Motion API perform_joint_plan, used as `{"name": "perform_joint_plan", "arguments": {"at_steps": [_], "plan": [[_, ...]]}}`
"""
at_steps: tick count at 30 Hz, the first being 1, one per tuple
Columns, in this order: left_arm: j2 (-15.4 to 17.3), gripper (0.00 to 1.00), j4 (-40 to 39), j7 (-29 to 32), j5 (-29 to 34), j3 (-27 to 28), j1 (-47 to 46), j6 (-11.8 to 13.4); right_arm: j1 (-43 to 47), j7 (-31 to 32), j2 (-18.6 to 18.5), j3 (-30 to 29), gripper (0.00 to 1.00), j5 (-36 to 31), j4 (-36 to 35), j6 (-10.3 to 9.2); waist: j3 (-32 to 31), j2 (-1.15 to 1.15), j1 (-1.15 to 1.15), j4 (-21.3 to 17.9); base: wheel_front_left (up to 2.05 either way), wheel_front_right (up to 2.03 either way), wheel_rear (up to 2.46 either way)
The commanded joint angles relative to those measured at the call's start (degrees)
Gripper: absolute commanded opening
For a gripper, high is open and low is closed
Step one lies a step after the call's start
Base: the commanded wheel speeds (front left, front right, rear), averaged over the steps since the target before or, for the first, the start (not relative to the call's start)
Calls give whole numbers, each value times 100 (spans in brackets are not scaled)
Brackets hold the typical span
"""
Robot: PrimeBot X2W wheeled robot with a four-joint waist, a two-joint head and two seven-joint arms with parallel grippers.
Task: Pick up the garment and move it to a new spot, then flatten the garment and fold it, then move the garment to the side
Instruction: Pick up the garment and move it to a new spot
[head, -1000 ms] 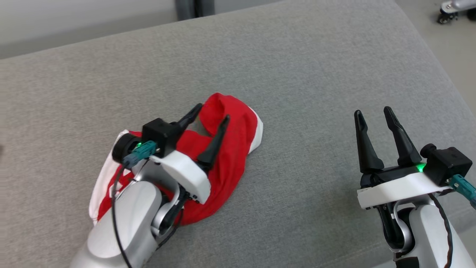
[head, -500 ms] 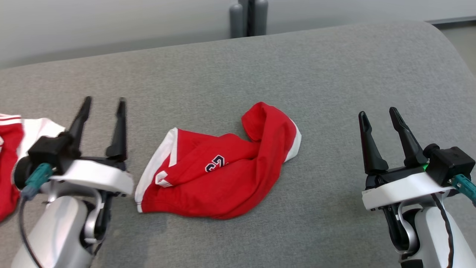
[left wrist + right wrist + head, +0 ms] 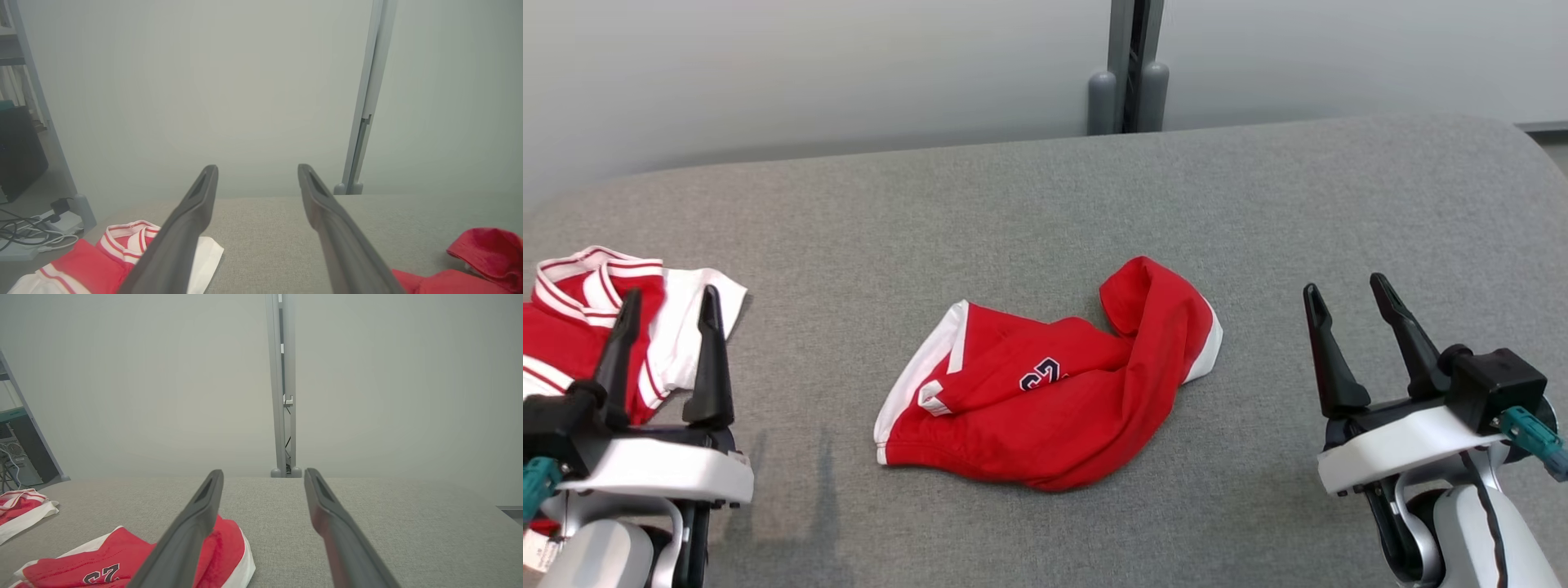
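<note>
Red garment (image 3: 1054,400) with white trim is lying crumpled on the grey upholstered surface (image 3: 1045,204), to the right of the left gripper (image 3: 670,296) and to the left of the right gripper (image 3: 1343,284), touching neither; both grippers are gaping wide, holding nothing; a second, striped garment (image 3: 572,327) is lying just ahead-left of the left gripper.

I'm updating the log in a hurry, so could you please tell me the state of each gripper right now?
Left gripper: open, holding nothing.
Right gripper: open, holding nothing.
</note>
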Motion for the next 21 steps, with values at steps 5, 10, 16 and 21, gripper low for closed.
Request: {"name": "perform_joint_plan", "arguments": {"at_steps": [5,10,16,21], "plan": [[124,100,-328,237,63,-157,338,59,235,81,-59,-2,100,-53,-65,1,-253,0,0,62,0,0,0],[178,100,-512,435,108,-306,538,100,443,131,-50,-35,100,-32,-115,1,-413,0,0,53,0,0,0],[218,100,-640,528,103,-337,697,181,627,188,-41,-80,100,-32,-174,1,-531,0,0,31,0,0,0],[228,100,-720,591,57,-296,812,280,727,230,-32,-121,100,-21,-230,1,-598,0,0,11,0,0,0]]}}
